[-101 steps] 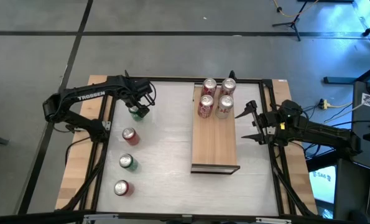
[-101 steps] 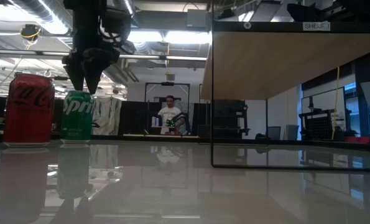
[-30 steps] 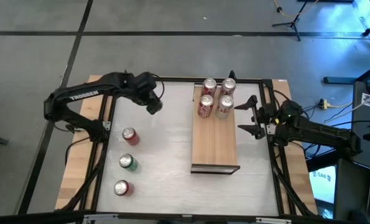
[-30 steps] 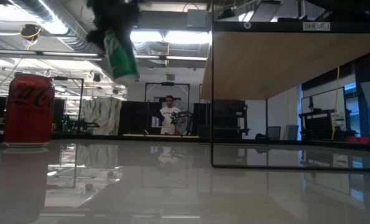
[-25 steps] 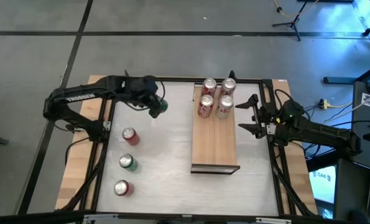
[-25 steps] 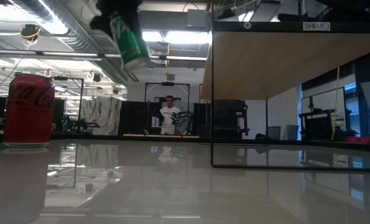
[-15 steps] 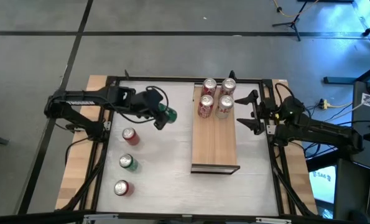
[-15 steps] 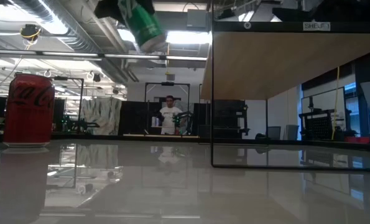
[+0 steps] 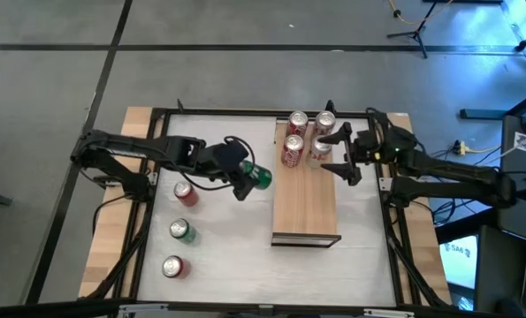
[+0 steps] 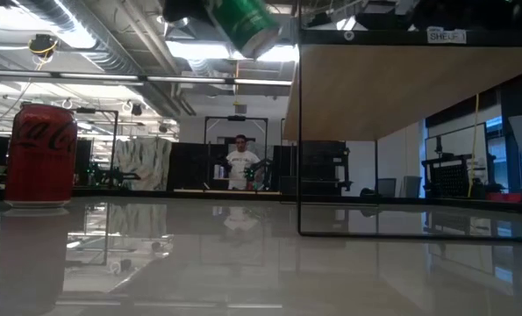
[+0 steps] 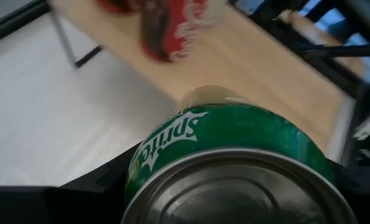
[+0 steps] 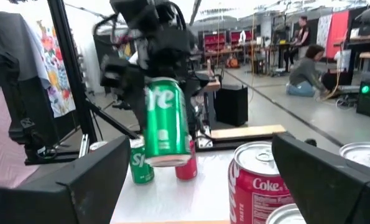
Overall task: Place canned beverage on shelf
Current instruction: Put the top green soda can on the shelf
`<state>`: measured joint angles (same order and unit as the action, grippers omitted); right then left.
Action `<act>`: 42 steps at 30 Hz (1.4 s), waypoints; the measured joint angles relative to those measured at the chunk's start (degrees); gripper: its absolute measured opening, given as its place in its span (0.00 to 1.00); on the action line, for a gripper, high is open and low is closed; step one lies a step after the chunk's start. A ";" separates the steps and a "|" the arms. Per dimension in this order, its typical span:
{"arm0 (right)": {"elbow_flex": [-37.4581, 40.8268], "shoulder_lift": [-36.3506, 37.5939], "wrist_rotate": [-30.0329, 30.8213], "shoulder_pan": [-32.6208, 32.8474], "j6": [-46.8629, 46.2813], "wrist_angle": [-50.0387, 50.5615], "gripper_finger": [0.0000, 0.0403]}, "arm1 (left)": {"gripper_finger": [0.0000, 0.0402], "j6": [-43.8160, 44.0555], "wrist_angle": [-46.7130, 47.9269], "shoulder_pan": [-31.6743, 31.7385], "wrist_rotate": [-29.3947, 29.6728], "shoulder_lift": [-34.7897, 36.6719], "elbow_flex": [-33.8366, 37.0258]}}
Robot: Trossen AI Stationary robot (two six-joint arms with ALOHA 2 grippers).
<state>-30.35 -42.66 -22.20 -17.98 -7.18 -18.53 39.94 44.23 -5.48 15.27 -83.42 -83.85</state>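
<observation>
A green Sprite can (image 9: 259,178) hangs in the air, tilted, above the white table just beside the shelf's left edge. The shelf (image 9: 305,203), a long narrow light-wood board with a dark near end, lies toward the table's right side. Four cans (image 9: 305,140) stand upright, clustered two by two at its far end.

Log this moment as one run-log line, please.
left gripper: shut on green can, lifted beside shelf | right gripper: open over shelf | shelf: four cans | table: three cans
</observation>
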 joint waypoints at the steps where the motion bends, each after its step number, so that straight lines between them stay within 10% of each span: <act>1: -0.37 -0.73 -0.09 0.00 0.05 0.30 0.96 | 0.71 0.00 -1.23 -0.31 -0.33 -0.32 0.00; 17: -1.11 -3.21 -4.62 -0.04 0.16 0.93 0.96 | 0.71 -2.12 -23.59 -1.22 -6.26 -6.49 -0.09; 42: -1.11 -3.20 -11.76 0.65 -8.27 0.42 0.96 | 0.71 -11.85 0.13 1.85 -7.35 -24.33 -28.62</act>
<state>-31.46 -45.86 -33.96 -17.33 -15.45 -18.12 28.09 44.36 -3.62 7.92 -107.75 -112.48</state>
